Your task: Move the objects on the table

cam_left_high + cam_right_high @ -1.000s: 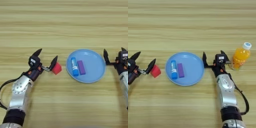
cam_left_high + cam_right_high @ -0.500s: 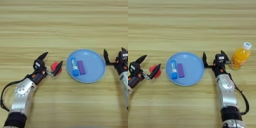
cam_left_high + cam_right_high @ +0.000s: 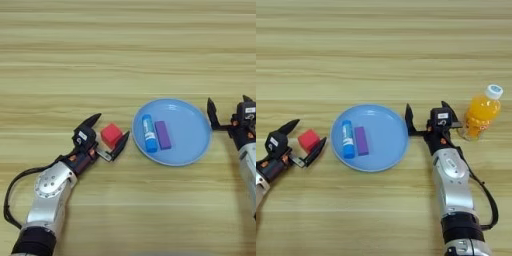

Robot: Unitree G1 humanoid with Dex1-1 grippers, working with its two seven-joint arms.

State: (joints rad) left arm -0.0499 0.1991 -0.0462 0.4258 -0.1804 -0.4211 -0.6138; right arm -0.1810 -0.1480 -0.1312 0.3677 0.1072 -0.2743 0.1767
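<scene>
Left tool point(image 3: 107, 136) spread wide around the red cube point(image 3: 111, 135), nothing gripped, at the light-blue plate's point(image 3: 192, 150) nine o'clock. Blue tube point(image 3: 148, 133) and purple bar point(image 3: 162, 135) lie plated. Off-centre closing could skid the cube. Right tool point(image 3: 428, 119) open, empty, three o'clock.

My table point(image 3: 125, 50) was pale wood with its grain running side to side. Directly on it lay a red cube point(image 3: 111, 135) to my left, a round light-blue plate point(image 3: 192, 131) near the middle, and an orange bottle point(image 3: 480, 113) with a white cap standing upright to my right, well apart from the cube.
</scene>
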